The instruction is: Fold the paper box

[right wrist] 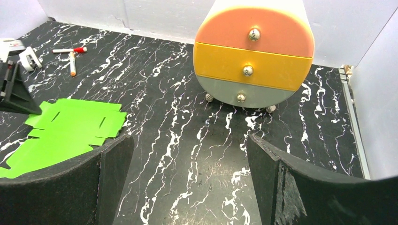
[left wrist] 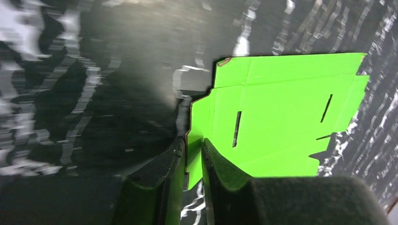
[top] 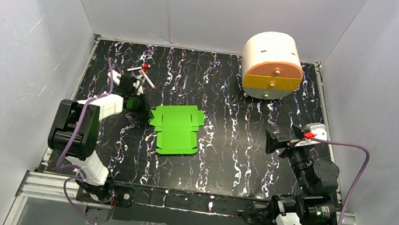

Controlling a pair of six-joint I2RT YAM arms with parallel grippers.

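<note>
Beyond the paper box (top: 177, 130), two pens (top: 142, 74).

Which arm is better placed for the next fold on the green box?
Left: the left end effector pinches an edge of the paper box; the right end effector hangs open, apart from it.

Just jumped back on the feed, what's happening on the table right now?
The left hand is pinched on one edge of the bright green die-cut card sheet, which lies mostly flat on the black marbled table, not yet folded into a box. The right hand hangs open off to the right, apart from the sheet, facing the cream-and-orange rounded drawer unit.
</note>
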